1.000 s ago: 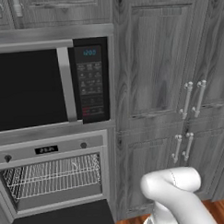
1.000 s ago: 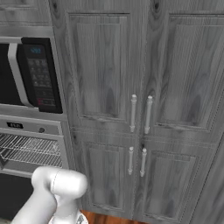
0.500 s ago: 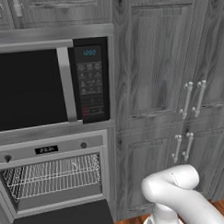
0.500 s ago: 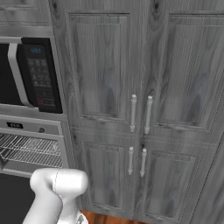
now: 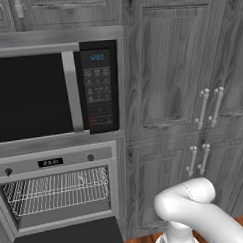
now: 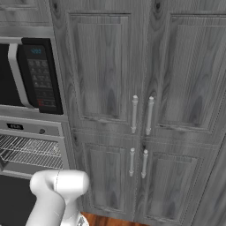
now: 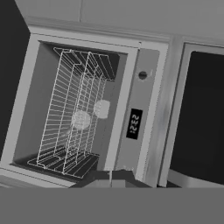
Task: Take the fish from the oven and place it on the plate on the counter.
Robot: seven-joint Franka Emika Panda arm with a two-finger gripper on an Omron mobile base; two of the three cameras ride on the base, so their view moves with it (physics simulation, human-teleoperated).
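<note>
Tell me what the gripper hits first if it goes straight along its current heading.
Likely the oven's steel frame beside the open cavity: the shut gripper points at the strip between the wire racks and the small display. Depth unclear.

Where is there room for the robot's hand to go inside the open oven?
The oven stands open, door down. Bare room lies between the wire rack and the cavity's grey floor, and above the rack under the control panel. It gets tight at the side walls, where the rack's raised ends crowd in. The gripper is shut.
</note>
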